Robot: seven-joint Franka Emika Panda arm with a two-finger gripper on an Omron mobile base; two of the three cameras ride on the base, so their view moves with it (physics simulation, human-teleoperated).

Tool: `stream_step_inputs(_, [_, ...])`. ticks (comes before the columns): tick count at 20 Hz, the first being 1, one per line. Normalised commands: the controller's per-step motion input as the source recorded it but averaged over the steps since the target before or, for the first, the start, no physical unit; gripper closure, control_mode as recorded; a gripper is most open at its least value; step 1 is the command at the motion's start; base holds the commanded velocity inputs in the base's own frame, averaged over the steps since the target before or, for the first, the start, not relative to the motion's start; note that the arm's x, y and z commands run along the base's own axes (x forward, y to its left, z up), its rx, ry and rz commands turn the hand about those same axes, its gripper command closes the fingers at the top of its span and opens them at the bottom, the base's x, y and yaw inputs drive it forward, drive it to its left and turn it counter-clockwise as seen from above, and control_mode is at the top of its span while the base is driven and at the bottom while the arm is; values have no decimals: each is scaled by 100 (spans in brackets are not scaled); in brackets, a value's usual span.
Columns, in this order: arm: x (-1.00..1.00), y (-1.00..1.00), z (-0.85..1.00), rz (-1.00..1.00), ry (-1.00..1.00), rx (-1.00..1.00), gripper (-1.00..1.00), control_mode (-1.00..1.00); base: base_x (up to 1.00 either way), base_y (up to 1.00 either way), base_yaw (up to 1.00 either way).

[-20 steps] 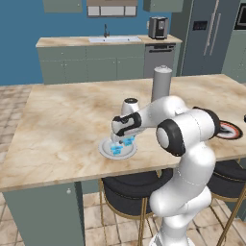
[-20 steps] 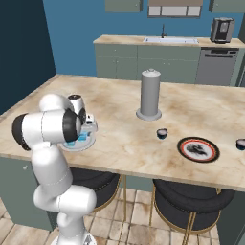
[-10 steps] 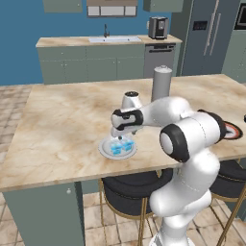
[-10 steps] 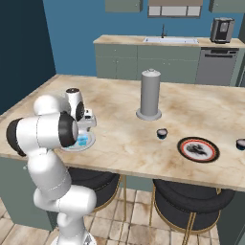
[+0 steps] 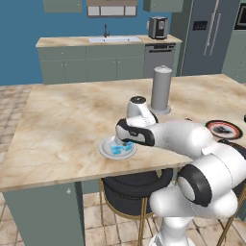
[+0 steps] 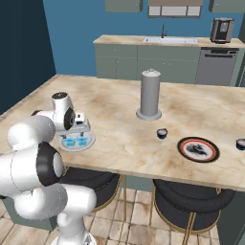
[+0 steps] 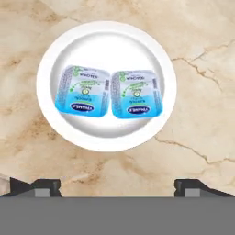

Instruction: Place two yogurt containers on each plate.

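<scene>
Silver plate [image 7: 106, 34]: I count both blue yogurt cups [image 7: 84, 90] aboard. Gripper [image 7: 117, 187] fingers spread, empty. Red-rimmed plate [image 6: 198, 149]: unfilled; dark cup [image 6: 162, 134] beside it.

A home kitchen — marble island counter [image 5: 62, 125], sink [image 5: 113, 39], dishwasher [image 5: 157, 59], fridge [image 5: 206, 36], bar stools [image 6: 186, 198].

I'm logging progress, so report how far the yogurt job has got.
Done: two light blue yogurt cups sit side by side on the silver plate. In hand: nothing; the gripper hangs over that plate with jaws open. Left: the red-rimmed plate holds no cup; one dark cup stands on the counter near it, another at the right edge.
</scene>
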Motion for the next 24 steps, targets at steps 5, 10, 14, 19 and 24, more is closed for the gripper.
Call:
stream_step_inputs(5, [-20, -14, 0, -1, -1, 1, -100, 100, -57, -74, -8])
stream_step_inputs(10, [0, 0, 0, 0, 0, 0, -100, 100, 3, -100, -10])
stream_step_inputs(14, [0, 0, 0, 0, 0, 0, -100, 100, 81, -92, -11])
stream_step_inputs(19, [0, 0, 0, 0, 0, 0, -100, 100, 92, -79, -12])
stream_step_inputs(24, [57, -1, 0, 0, 1, 0, -100, -100, 38, -15, -4])
